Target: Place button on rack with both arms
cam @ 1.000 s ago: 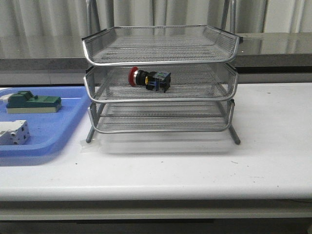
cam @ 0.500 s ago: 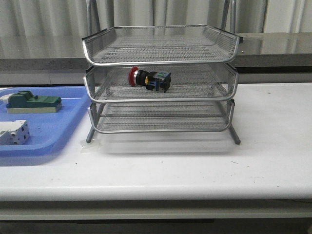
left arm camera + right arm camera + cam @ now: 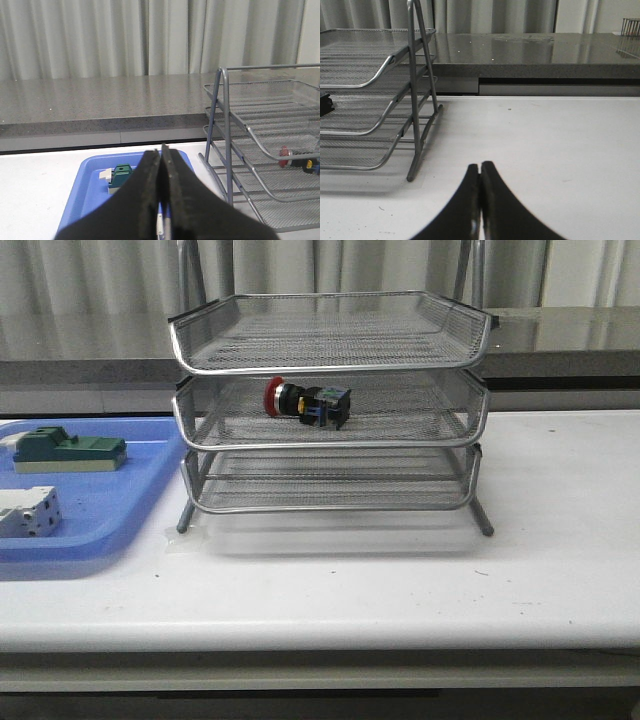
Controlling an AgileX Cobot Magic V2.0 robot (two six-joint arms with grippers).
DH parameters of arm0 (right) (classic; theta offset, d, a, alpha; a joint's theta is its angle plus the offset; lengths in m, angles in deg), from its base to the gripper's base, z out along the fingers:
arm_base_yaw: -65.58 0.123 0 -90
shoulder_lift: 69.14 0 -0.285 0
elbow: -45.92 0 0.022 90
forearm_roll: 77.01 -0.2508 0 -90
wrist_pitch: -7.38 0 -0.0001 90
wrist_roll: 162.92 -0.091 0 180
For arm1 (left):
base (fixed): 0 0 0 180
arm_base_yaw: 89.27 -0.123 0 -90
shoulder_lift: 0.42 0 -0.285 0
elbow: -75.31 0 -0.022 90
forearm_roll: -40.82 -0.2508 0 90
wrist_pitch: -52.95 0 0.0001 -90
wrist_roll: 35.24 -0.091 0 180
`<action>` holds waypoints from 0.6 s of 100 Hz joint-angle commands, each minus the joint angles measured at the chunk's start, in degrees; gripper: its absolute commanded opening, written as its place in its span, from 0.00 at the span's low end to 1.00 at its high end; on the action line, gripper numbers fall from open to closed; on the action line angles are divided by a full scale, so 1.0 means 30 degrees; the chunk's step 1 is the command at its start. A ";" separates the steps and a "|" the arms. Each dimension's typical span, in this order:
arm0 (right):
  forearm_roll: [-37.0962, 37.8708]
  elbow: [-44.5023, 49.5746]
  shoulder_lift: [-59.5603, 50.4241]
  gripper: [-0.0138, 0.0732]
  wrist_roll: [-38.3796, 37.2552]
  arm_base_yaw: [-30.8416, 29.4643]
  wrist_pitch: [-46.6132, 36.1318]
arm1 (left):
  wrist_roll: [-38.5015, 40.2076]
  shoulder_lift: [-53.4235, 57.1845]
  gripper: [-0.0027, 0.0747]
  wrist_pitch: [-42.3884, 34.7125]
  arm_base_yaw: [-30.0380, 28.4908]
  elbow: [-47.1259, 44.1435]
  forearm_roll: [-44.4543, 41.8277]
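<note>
Comparing the front view with the two earlier ones turns up no change: the button (image 3: pixel 306 403) lies on its side on the middle tier of the rack (image 3: pixel 330 405), red cap to the left, exactly where it lay before, and neither arm enters that view. Only the wrist views show the arms. The left end effector (image 3: pixel 161 152) has its two dark fingers pressed together with nothing between them, held level above the near end of the blue tray (image 3: pixel 90 195), pointing toward the grey counter and curtain beyond. The right end effector (image 3: pixel 480 170) is likewise pressed shut and empty, hovering over bare white tabletop (image 3: pixel 560 145) just beside the rack's right legs. From the left wrist the button appears as a small red and black shape inside the mesh, and a green-topped block (image 3: pixel 120 176) sits in the tray just past the fingertips. The front view adds a white block (image 3: pixel 28 512) nearer the tray's front edge, which is not clearly visible from the left wrist.
</note>
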 commanded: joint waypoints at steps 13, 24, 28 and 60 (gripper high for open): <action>-0.0014 0.0039 -0.0330 0.08 -0.0006 -0.0124 -0.1741 | 0.0154 -0.0144 0.01 -0.1365 -0.0027 0.0524 -0.0002; -0.0014 0.0039 -0.0330 0.08 -0.0006 -0.0124 -0.1741 | 0.0154 -0.0144 0.01 -0.1208 -0.0027 0.0452 -0.0912; -0.0014 0.0039 -0.0330 0.08 -0.0006 -0.0124 -0.1741 | 0.0671 -0.0144 0.01 -0.1208 -0.0027 0.0367 -0.1465; -0.0014 0.0039 -0.0330 0.08 -0.0006 -0.0124 -0.1741 | 0.9817 0.0712 0.01 -0.1392 -0.0027 -0.1029 -1.0125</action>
